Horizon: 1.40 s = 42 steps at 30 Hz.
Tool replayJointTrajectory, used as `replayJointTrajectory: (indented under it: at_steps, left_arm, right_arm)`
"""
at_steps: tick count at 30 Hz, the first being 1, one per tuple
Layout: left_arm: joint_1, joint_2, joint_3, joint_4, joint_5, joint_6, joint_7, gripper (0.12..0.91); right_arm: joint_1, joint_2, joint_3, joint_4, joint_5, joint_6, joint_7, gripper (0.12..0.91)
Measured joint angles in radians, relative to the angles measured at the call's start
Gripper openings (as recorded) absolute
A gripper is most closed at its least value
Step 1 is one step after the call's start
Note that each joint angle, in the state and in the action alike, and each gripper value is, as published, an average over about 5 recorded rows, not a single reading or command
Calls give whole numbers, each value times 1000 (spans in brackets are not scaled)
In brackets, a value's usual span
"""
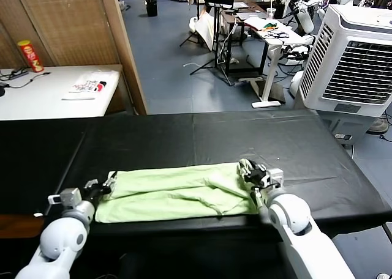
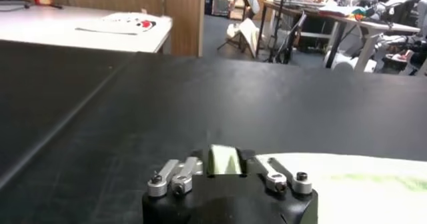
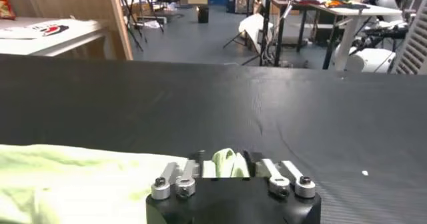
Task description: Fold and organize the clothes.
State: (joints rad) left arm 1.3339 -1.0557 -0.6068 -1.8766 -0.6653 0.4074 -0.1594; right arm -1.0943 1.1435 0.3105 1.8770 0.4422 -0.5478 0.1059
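Here, the pale green shirt (image 1: 180,193) lies as a long folded strip across the near edge of the black table (image 1: 202,135), running left to right. The left pincer (image 1: 105,186) is at the strip's left end; in the left wrist view its 2 fingers are opening around a small fold of green cloth (image 2: 223,160). The right pincer (image 1: 256,175) is at the strip's right end, and the right wrist view shows it opening around a bunched green edge (image 3: 227,163), the rest of the shirt spreading off to one side. Farther back, a white table (image 1: 49,95) carries a white printed item (image 1: 89,86) and a red can (image 1: 29,55). Behind on the right stands a white air cooler (image 1: 352,62).
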Motion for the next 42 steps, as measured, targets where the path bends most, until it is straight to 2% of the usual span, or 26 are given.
replayJointTrajectory:
  at_steps: [4,14,22,25,32,35,38,42]
  left_arm:
    - [32,-16,-25,-31,-8,-9,0,789]
    - [169,-90,-65,-98,-12,-41,6,798]
    - [200,-130,-59,-98,4,-46,17,791]
    - [202,-142,-52,-96,20,-49,24,719]
    - [196,-156,-43,-94,42,-49,29,337]
    - [186,-149,-47,-86,65,-47,29,195]
    - [176,-133,-60,-71,122,-61,31,153]
    - [177,-90,-89,-44,227,-100,35,159]
  right_arm:
    - [-49,-13,19,63,0,0,-6,793]
    - [-120,-11,24,151,-2,-3,-7,798]
    - [-134,-10,24,167,-9,-4,-7,798]
    - [-140,-6,25,167,-23,-1,-11,798]
    - [-143,2,27,167,-41,7,-15,798]
    - [-143,6,29,170,-43,7,-15,798]
    - [-146,6,35,176,-47,8,-15,798]
    - [-155,4,48,188,-49,9,-15,798]
